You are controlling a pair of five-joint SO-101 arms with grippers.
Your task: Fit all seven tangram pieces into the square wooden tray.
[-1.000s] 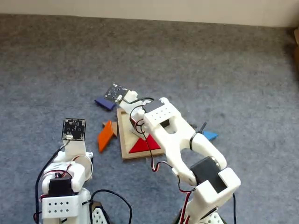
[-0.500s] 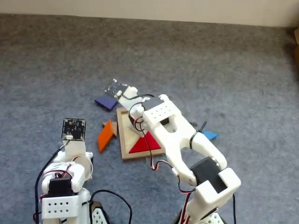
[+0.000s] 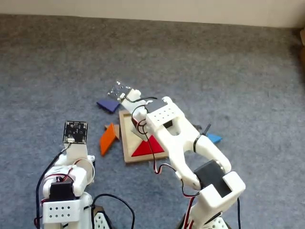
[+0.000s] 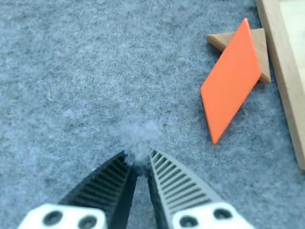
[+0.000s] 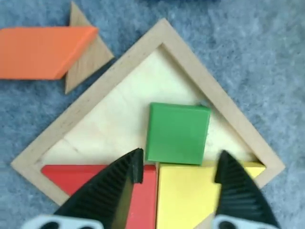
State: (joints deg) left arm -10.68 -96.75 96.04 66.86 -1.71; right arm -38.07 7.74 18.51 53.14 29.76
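We see grey carpet (image 3: 228,71) across nearly whole high frame: short fuzzy pile, soft even light. Pale wall strip (image 3: 152,9) runs along top edge. Brown object (image 3: 303,40) cut off at upper right edge. Same carpet in both wrist views.

Grey carpet (image 3: 228,67) all over, w/ pale wall strip (image 3: 152,8) along far edge.

I see both arms in white printed plastic with black servo blocks, the left arm (image 3: 66,183) and the right arm (image 3: 183,138). Red and black wires (image 3: 153,153) loop along the right one. A black cable (image 3: 112,194) curls by the left base. The ribbed fingers (image 4: 107,183) sit on white mounts with screw holes.
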